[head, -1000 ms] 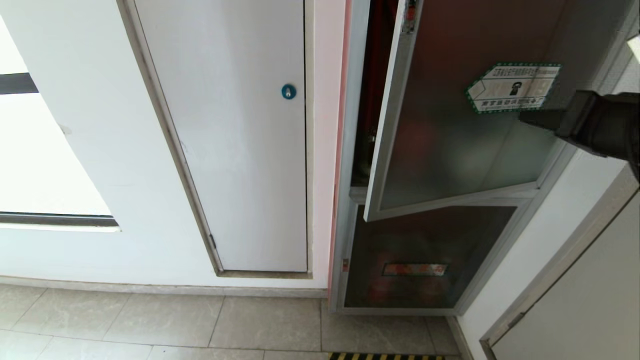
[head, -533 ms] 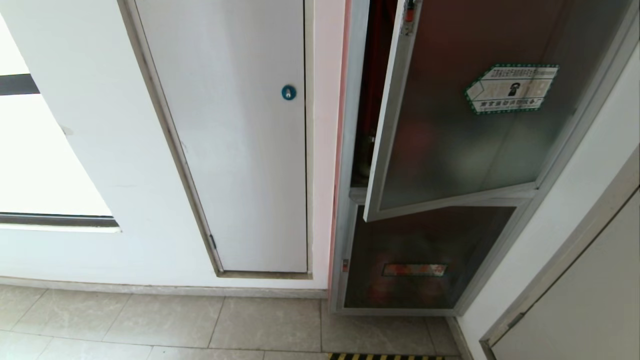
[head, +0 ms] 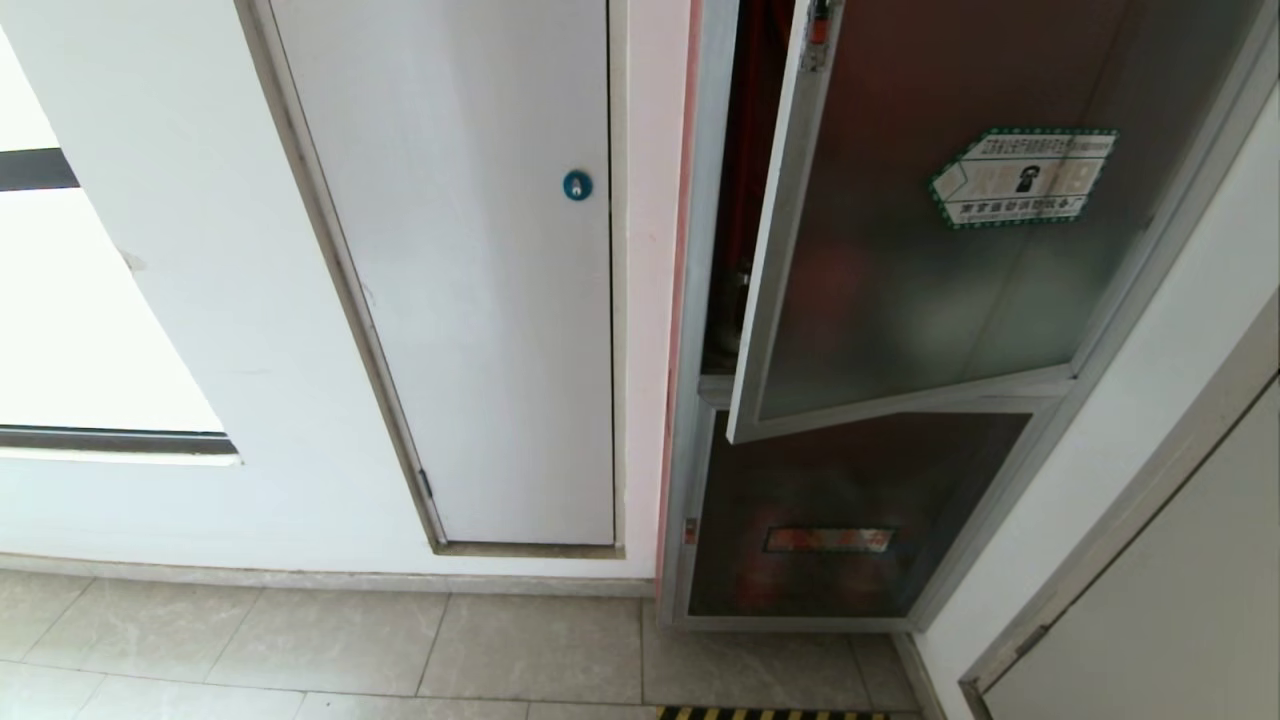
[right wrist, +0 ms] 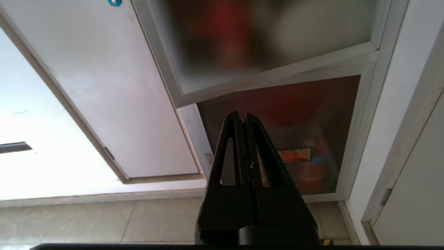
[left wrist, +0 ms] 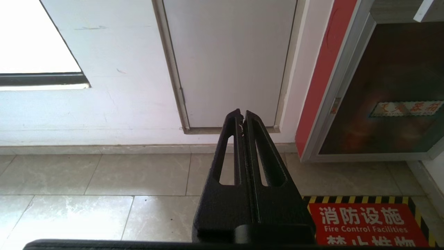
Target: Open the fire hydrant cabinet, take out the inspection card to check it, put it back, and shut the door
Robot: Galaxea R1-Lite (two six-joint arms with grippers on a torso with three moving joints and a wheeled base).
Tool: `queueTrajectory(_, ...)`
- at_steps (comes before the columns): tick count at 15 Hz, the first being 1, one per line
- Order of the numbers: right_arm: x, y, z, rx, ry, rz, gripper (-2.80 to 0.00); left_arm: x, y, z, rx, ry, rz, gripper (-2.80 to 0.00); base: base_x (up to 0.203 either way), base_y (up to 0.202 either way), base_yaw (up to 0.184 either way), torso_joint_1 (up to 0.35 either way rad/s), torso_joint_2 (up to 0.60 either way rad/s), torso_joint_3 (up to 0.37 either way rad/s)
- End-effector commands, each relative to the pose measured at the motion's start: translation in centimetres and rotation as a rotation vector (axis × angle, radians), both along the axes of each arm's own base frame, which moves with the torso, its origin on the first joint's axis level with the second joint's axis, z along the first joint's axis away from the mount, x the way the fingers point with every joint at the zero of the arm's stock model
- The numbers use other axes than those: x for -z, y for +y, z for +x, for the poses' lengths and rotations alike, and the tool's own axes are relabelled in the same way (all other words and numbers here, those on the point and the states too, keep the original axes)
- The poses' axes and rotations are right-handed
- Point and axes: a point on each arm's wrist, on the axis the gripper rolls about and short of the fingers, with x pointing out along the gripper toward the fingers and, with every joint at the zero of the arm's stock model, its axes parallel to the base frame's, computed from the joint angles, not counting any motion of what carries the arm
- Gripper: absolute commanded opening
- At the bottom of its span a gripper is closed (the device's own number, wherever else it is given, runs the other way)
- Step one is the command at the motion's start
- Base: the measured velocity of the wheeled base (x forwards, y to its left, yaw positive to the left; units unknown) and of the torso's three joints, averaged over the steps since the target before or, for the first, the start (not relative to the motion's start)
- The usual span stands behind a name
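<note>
White wall point(head: 150, 300) filled most of my head view, with pale floor tiles point(head: 300, 650) below it. Set into the wall at right I saw the cabinet point(head: 700, 300), its silver frame running from the top edge down to the floor. Left of it was a white panel door point(head: 480, 300) with a blue round lock point(head: 577, 184).

The door point(head: 900, 280) of the cabinet, dark glass in a silver frame, stood ajar, its free edge swung out from the frame on the side nearer the white panel, so a narrow gap showed a strip of the dark red interior. A green-bordered sticker point(head: 1022, 175) sat on the glass, and a small red latch point(head: 819, 22) on the door's free edge at the top. Under it, the lower glass door point(head: 850, 520) with a red label point(head: 829, 540) lay flush in the frame.

I could not see the card in any view.

Neither arm appeared in my head view. My left pincer point(left wrist: 242, 116) was pressed together, pointing at the foot of the white panel door, with a red floor sign point(left wrist: 364, 222) just beside it. My right pincer point(right wrist: 242, 117) was pressed together too, holding nothing, aimed at the lower glass door beneath the ajar door's bottom rail.
</note>
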Motion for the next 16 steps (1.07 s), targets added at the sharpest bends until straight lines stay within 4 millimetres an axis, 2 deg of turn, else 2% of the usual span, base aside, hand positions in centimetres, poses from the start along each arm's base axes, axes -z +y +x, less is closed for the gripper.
queueTrajectory(1, 2.0, 0.0, -2.0, 0.003, -0.077, -0.014, -2.8, 0.0, 0.0, 0.0, 0.0, 0.002, 0.0, -2.8, 0.0, 0.0, 0.0, 0.0, 0.0, 0.0)
queueTrajectory(4, 6.5, 0.0, -1.4, 0.019, -0.008, -0.106, -2.8, 0.0, 0.0, 0.0, 0.0, 0.002, 0.0, -2.8, 0.0, 0.0, 0.0, 0.0, 0.0, 0.0)
queueTrajectory(8, 9.5, -0.1, 0.0, 0.067, 0.034, -0.187, -2.8, 0.0, 0.0, 0.0, 0.0, 0.002, 0.0, -2.8, 0.0, 0.0, 0.0, 0.0, 0.0, 0.0)
queueTrajectory(12, 10.4, -0.1, 0.0, 0.047, 0.122, -0.233, -2.8, 0.0, 0.0, 0.0, 0.0, 0.002, 0.0, -2.8, 0.0, 0.0, 0.0, 0.0, 0.0, 0.0)
queueTrajectory(16, 10.3, -0.1, 0.0, 0.047, 0.121, -0.227, -2.8, 0.0, 0.0, 0.0, 0.0, 0.002, 0.0, -2.8, 0.0, 0.0, 0.0, 0.0, 0.0, 0.0)
